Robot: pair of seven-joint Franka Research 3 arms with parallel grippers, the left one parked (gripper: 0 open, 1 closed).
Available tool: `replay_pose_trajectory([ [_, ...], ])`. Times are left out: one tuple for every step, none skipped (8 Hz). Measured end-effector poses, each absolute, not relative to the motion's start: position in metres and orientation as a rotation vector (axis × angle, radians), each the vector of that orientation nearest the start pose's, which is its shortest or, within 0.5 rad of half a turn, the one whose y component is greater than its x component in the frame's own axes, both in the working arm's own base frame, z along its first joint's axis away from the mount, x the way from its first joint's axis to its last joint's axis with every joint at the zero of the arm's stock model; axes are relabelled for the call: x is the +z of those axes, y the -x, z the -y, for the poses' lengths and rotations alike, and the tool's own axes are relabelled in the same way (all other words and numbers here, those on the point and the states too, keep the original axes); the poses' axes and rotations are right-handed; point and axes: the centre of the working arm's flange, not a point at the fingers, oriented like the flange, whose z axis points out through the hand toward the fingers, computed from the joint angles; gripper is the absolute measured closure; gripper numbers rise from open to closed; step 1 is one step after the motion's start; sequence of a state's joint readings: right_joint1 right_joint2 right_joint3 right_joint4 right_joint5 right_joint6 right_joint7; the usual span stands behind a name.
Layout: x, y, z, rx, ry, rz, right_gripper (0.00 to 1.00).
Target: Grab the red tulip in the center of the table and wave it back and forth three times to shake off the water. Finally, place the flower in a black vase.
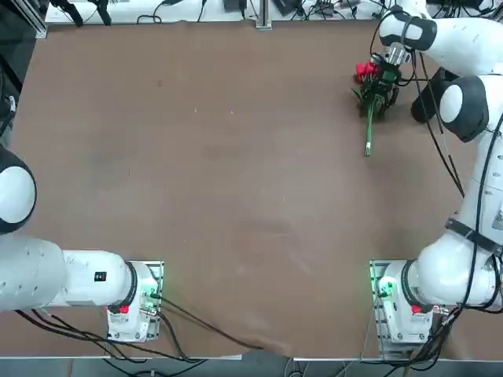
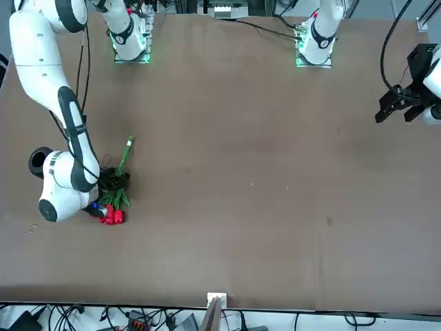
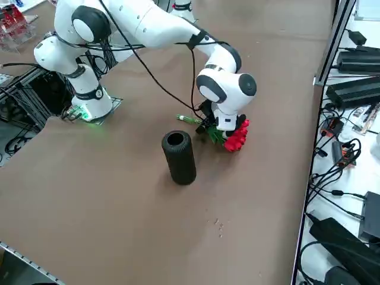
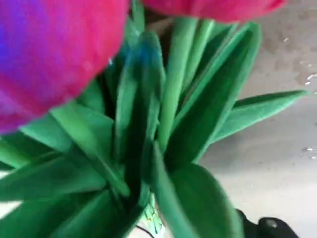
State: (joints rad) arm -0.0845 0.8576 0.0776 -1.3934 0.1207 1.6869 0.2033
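The red tulip (image 1: 369, 98) lies flat on the table (image 1: 236, 196) at its far right part, red blooms toward the far edge and stem end pointing at the robot. My right gripper (image 1: 383, 81) is down over the green leaves just below the blooms, open, and the bunch rests on the tabletop. In the right wrist view the tulip's leaves (image 4: 163, 139) and a blurred red bloom fill the picture and cover all but a black fingertip at the lower right. The black vase (image 3: 179, 157) stands upright close beside the tulip (image 3: 236, 138), mouth up. In the top view the vase (image 1: 425, 102) is partly hidden behind my arm.
Cables and equipment run along the table's far edge (image 1: 236, 12) and beside its right edge (image 3: 350, 89). Both arm bases (image 1: 401, 302) stand at the near edge. The wide brown tabletop stretches leftward from the tulip.
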Motion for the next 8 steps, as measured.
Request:
replay_pose_trajectory([
  [0.1653,-0.6616,0.001,0.861,2.872,-0.387,0.08],
  [0.1654,-0.6615,0.001,0.862,2.872,-0.387,0.16],
  [0.1654,-0.6615,0.0009,0.863,2.872,-0.386,0.37],
  [0.1654,-0.6614,0.0006,0.863,2.872,-0.386,0.57],
  [0.1659,-0.6618,0.0006,0.862,2.873,-0.386,0.75],
  [0.1665,-0.6622,0.0005,0.861,2.873,-0.385,0.82],
  [0.1667,-0.6623,0.0004,0.861,2.873,-0.385,0.82],
  [0.1672,-0.6627,0.0,0.859,2.873,-0.384,0.82],
])
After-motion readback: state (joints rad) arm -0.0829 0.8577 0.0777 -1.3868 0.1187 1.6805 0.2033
